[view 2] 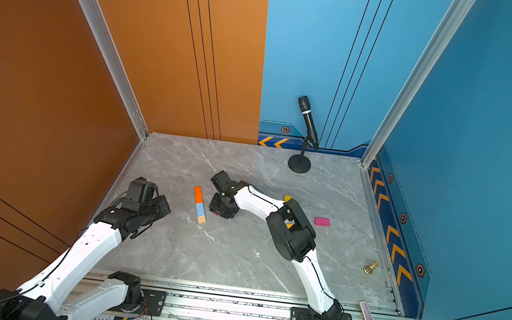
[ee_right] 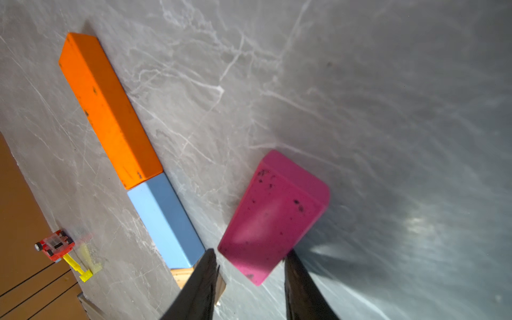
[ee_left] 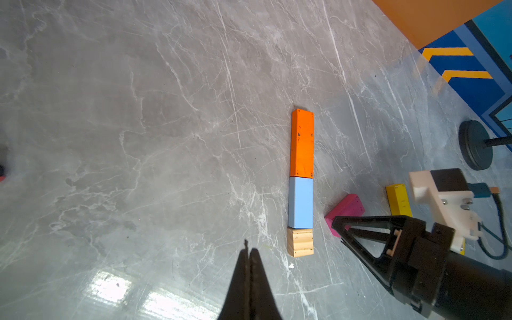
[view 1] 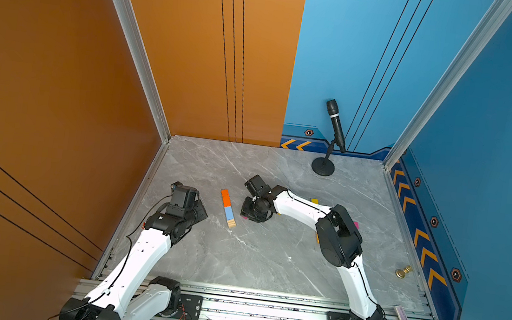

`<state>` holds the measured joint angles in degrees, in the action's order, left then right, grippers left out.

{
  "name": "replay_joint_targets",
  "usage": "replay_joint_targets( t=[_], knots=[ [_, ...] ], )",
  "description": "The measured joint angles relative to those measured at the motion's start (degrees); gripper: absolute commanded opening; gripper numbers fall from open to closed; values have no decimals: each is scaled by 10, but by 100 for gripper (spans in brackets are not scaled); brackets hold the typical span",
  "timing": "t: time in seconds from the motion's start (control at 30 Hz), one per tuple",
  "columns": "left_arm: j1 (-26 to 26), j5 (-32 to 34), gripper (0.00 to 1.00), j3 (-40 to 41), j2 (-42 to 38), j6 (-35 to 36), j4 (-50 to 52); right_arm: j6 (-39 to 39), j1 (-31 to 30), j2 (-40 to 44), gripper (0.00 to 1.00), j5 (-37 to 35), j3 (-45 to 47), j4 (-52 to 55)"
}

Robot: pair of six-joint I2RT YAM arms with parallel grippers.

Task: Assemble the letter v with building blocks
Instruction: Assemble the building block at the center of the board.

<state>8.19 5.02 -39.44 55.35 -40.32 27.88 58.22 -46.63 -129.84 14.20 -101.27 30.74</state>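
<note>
**A:** What are the hands doing?

**B:** The left gripper (ee_left: 249, 253) is clenched on nothing, near the wooden cube (ee_left: 300, 242). The right gripper (ee_right: 250, 251) has its jaws parted on either side of the near end of a pink block (ee_right: 274, 213). I cannot tell whether they pinch it or only flank it.

**A:** And the letter?

**B:** One stroke looks done. The orange block (ee_left: 302, 144), blue block (ee_left: 300, 202) and wooden cube lie touching end to end in a straight line on the table (view 1: 252, 260). The pink block lies just beside the cube end and slants away. I judge it to be the start of the other stroke, not yet joined.

**A:** What is left?

**B:** Seat the pink one at the point, then lengthen that stroke. A yellow block (ee_left: 397, 198) and a second pink block (view 2: 321, 221) lie farther out, by the right arm.
</note>
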Motion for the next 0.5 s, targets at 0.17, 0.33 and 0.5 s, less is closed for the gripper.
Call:
replay_joint_targets(
  t=[0.17, 0.33, 0.5],
  knots=[
    [0, 0, 0, 0, -4, 0, 0, 1, 0, 2, 43, 13, 2, 0],
    [0, 0, 0, 0, -5, 0, 0, -28, 4, 41, 47, 8, 19, 16],
    [0, 0, 0, 0, 8, 0, 0, -80, 28, 100, 48, -7, 17, 29]
  ],
)
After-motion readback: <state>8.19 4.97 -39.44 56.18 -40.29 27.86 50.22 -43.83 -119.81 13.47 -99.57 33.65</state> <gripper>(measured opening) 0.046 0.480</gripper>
